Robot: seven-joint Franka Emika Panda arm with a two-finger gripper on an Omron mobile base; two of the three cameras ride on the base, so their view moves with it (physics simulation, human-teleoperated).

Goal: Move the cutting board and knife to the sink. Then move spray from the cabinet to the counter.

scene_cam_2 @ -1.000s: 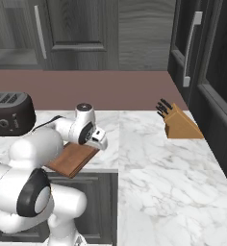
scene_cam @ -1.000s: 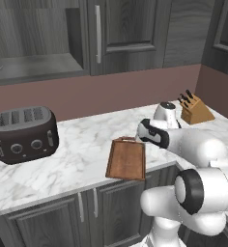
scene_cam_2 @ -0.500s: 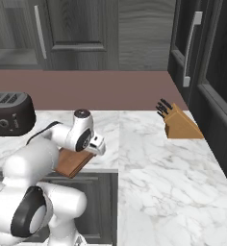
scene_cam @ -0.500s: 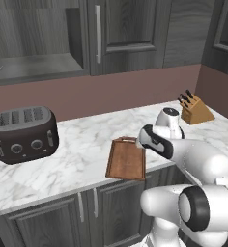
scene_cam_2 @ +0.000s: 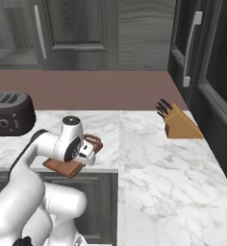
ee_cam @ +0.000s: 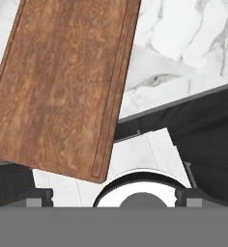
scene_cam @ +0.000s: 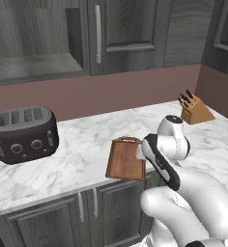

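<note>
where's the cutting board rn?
The cutting board lies flat at the counter's front edge, right of the toaster, just left of the gripper.

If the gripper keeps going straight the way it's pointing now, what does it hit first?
Most likely the cutting board: in the hand view it lies dead ahead of the open gripper, flat on the counter by the front edge. Depth is hard to judge, but nothing else appears between them.

One cutting board [scene_cam: 126, 159] lies on one marble counter [scene_cam: 82, 159]; one toaster [scene_cam: 23, 133] and one knife block [scene_cam: 194, 109] stand nearby.
</note>
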